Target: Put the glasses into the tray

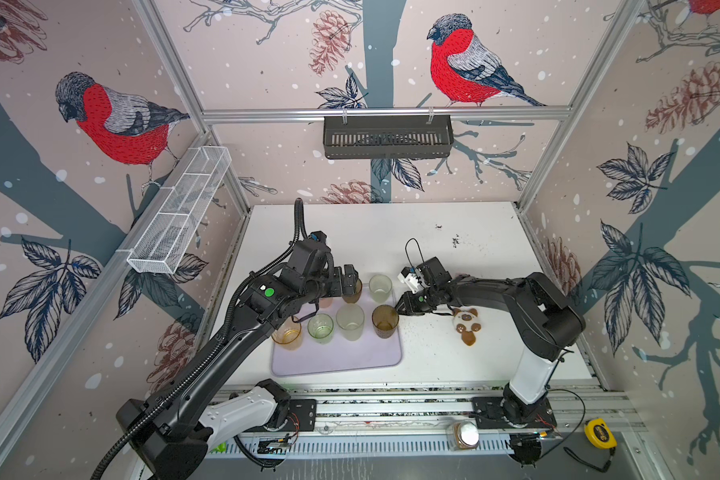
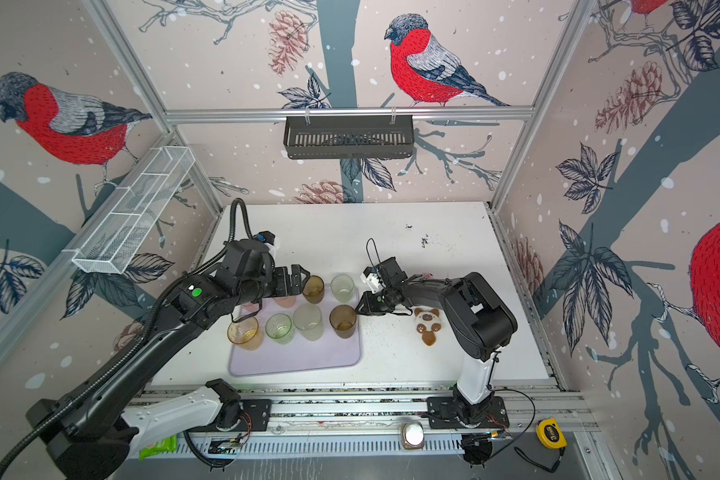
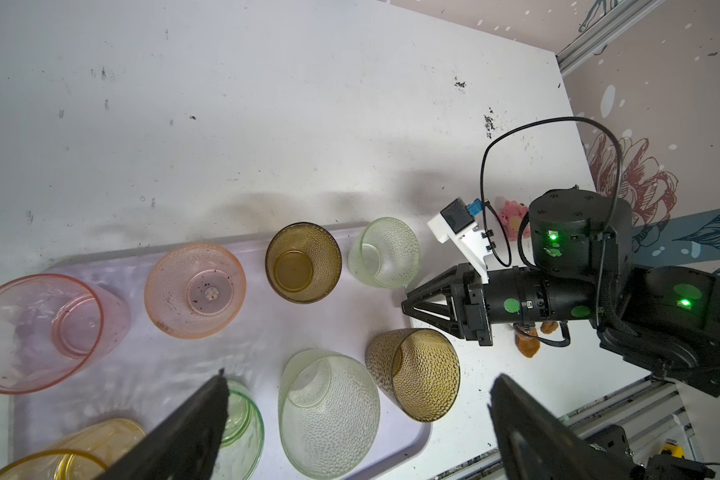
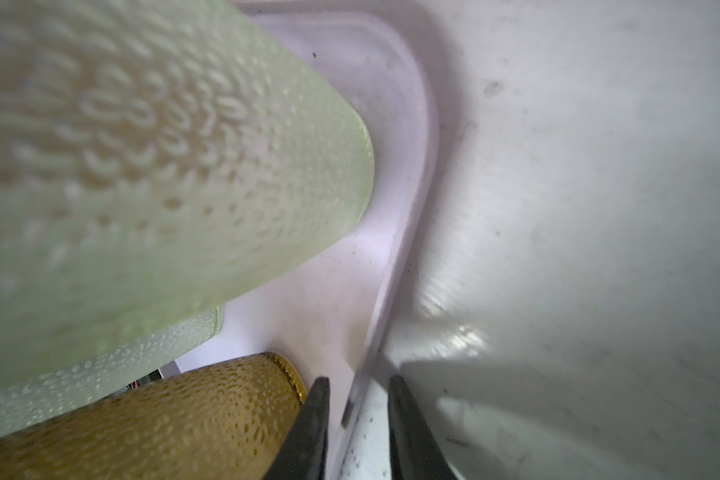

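The white table (image 1: 454, 232) carried the lavender tray (image 1: 350, 361) near its front. The left gripper (image 3: 358, 376) hung above the tray, jaws spread wide and empty. The right gripper (image 1: 399, 308) sat at the tray's right edge, jaws nearly together with a slim gap; whether they pinched anything could not be told. All eight glasses (image 3: 303, 262) stood upright in the tray in two rows. The yellow tape measure (image 2: 551, 433) had a black label that seemed to read "3m"
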Controlling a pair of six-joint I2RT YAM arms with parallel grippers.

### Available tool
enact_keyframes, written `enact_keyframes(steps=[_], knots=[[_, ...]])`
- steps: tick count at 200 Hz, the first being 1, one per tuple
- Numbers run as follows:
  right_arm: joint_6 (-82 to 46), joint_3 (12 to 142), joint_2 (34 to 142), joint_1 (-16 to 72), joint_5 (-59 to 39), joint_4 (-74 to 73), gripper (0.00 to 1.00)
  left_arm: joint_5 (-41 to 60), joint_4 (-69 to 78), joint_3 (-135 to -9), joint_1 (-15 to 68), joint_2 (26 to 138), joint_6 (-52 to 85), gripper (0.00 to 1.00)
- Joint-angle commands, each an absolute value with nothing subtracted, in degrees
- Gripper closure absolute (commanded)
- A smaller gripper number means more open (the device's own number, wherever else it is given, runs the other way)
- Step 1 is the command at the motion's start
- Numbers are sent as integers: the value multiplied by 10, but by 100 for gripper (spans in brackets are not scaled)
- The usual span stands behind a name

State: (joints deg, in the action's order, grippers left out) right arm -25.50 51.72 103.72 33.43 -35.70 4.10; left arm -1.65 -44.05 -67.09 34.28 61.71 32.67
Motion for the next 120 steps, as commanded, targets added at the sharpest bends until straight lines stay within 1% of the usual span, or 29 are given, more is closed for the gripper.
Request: enact_keyframes(steps=[1, 120], knots=[[-259, 520, 1042, 337, -360, 33, 74, -24, -444, -672, 343, 616, 331, 2], [-266, 524, 1051, 340, -341, 39, 85, -32, -451, -661, 343, 600, 339, 3]])
